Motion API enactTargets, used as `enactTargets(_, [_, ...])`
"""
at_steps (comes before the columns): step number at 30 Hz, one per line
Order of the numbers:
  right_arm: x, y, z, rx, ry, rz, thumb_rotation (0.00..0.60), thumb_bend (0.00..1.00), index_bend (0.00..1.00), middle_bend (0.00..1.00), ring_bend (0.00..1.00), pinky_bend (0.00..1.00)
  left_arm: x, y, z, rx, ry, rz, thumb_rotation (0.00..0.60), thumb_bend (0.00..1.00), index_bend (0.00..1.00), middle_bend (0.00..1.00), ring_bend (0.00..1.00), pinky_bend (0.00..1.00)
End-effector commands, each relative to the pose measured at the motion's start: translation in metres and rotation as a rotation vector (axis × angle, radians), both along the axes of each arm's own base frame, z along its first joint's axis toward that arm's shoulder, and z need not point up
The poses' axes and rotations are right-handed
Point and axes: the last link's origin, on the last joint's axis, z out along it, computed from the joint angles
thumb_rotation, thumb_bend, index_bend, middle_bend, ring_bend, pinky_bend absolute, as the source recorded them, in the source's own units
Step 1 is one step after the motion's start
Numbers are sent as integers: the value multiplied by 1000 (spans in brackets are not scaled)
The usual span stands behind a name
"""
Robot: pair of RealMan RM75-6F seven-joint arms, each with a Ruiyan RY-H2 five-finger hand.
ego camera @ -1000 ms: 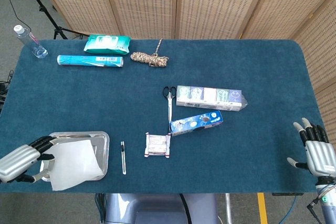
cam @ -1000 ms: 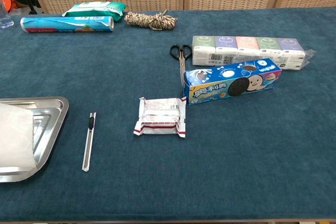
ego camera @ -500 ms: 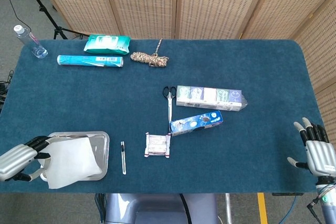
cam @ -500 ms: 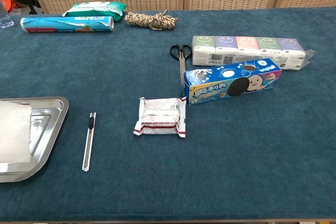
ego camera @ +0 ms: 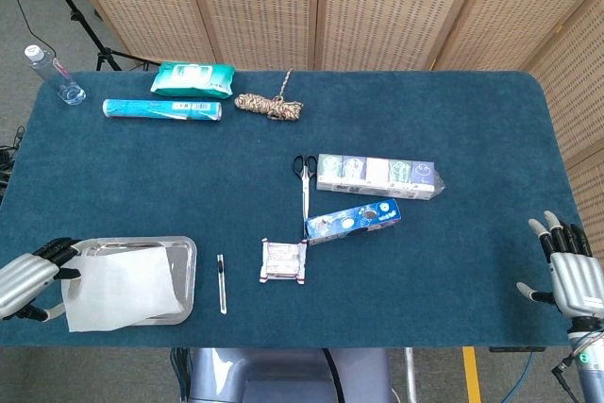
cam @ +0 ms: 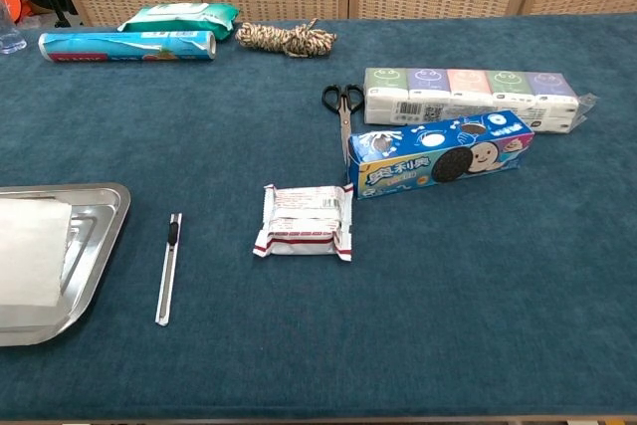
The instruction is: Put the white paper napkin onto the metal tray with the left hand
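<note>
Head view: the left robot hand [ego camera: 30, 276] sits at the picture's left edge, partly cut off, its dark fingertips at the left edge of the white paper napkin [ego camera: 121, 287]. Whether it pinches the sheet or only touches it cannot be told from here. The napkin lies flat over most of the metal tray [ego camera: 181, 276], hiding the tray's floor and left rim; its near-left corner hangs past the tray toward the worktop [ego camera: 425, 120] edge. The sheet looks plain, matt white and roughly square, with a slightly lifted far edge. The right robot hand [ego camera: 566, 269] is at the right edge over the worktop, fingers spread apart, empty; its wrist runs out of frame. A small clear bottle [ego camera: 49, 73] stands at the far left corner.

Chest view: neither hand shows. Only the right part of the tray [cam: 105, 231] is in frame, the rest cut off at the left, and the napkin [cam: 32, 251] covers its inner part, its right edge lying inside the rim. Just right of the tray lies a thin utility knife [cam: 169, 268], then a red-and-white snack pack [cam: 305, 221]. The blue cookie box [cam: 440, 154] partly hides the near edge of the tissue multipack [cam: 468, 94]; scissors [cam: 343, 108] lie beside them.
</note>
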Motion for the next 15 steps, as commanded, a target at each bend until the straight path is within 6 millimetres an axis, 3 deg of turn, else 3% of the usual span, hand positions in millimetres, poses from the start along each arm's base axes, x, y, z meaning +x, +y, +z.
enactTargets(1, [0,0,0,0,0,1,600,0,112,0,0,0,-2,0,-1,-2,14,4,600,323,609,12,0,0])
enactTargets(10, [1,1,-1,2,0,3,600,0,112,0,0,0,-8,2,3,13,57,24,600,315,602,12,0,0])
enactTargets(15, [1,0,-1,1,0,3,600,0,112,0,0,0,-9,2,4,12,50,45,600,138,439,11,0,0])
